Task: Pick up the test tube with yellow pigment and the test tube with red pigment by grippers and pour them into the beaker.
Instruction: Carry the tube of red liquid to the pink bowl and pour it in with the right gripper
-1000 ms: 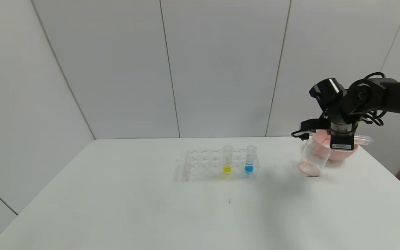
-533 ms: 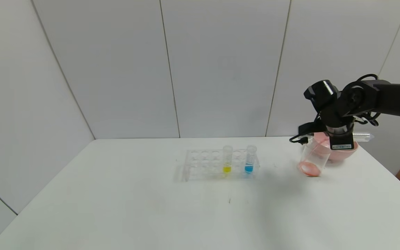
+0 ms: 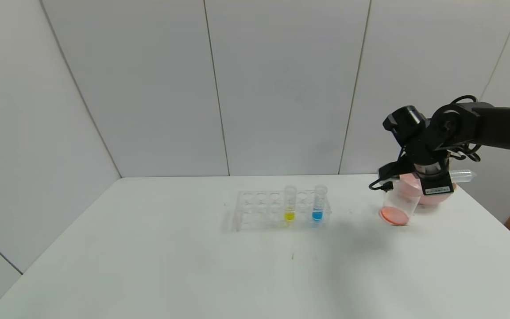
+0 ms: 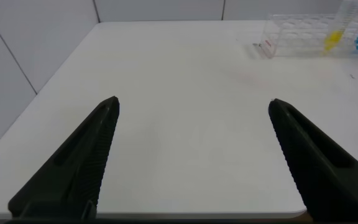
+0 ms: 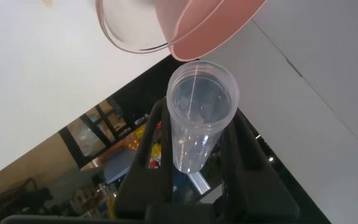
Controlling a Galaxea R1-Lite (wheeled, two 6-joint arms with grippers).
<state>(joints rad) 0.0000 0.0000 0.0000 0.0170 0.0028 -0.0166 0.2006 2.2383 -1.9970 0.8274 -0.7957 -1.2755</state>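
Just below my right claw, clamped on the emptied clear red-pigment tube, the clear beaker holds red; yellow-liquid tube next, left claw gaping idle.

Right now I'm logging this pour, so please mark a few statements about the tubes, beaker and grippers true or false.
1. The test tube with yellow pigment stands in the rack. True.
2. The beaker holds blue liquid. False: orange-red liquid lies in its bottom.
3. The right gripper is shut on a clear tube. True.
4. The left gripper holds the blue tube. False: it is open, and that tube is in the rack.
5. The pink bowl sits left of the rack. False: it is right, behind the beaker.
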